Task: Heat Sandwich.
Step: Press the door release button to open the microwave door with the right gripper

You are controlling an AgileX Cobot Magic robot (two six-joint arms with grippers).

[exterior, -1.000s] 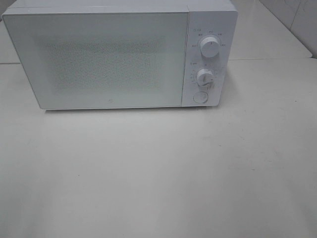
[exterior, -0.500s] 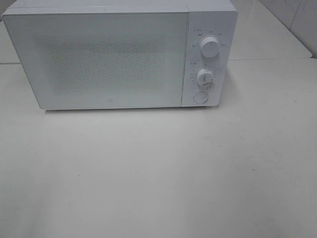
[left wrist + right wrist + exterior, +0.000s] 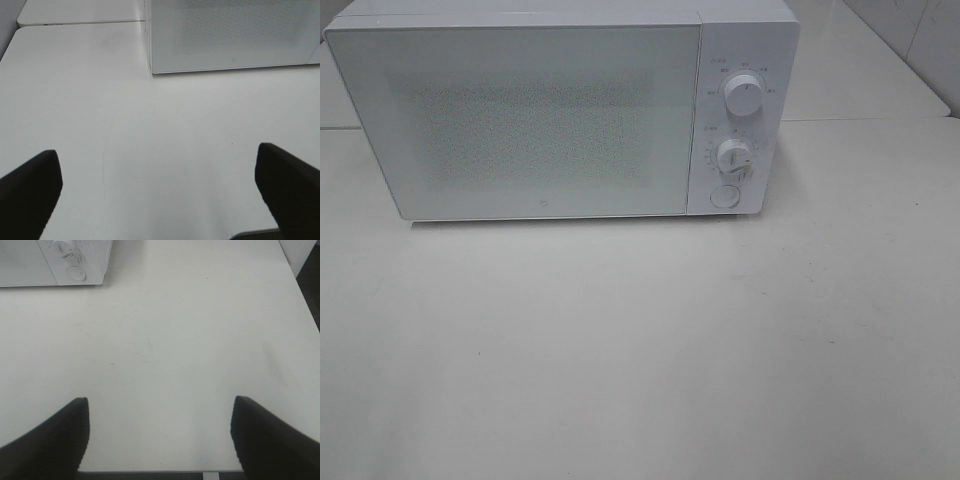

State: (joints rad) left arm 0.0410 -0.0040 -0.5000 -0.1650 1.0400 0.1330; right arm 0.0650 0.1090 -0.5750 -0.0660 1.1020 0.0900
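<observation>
The sandwich is out of view in every frame. A white microwave [image 3: 560, 110] stands at the back of the table with its door shut; its corner shows in the left wrist view [image 3: 230, 35] and its knob panel in the right wrist view [image 3: 75, 260]. My left gripper [image 3: 157, 195] hangs open over bare tabletop, short of the microwave's front. My right gripper [image 3: 160, 435] is open too, with nothing between its fingers, above the table near its front edge. Neither arm appears in the high view.
On the microwave's right panel sit two dials [image 3: 745, 95] and a round button [image 3: 724, 196]. The white table [image 3: 640, 350] has a seam behind the microwave. Its right edge [image 3: 300, 295] drops to a dark floor.
</observation>
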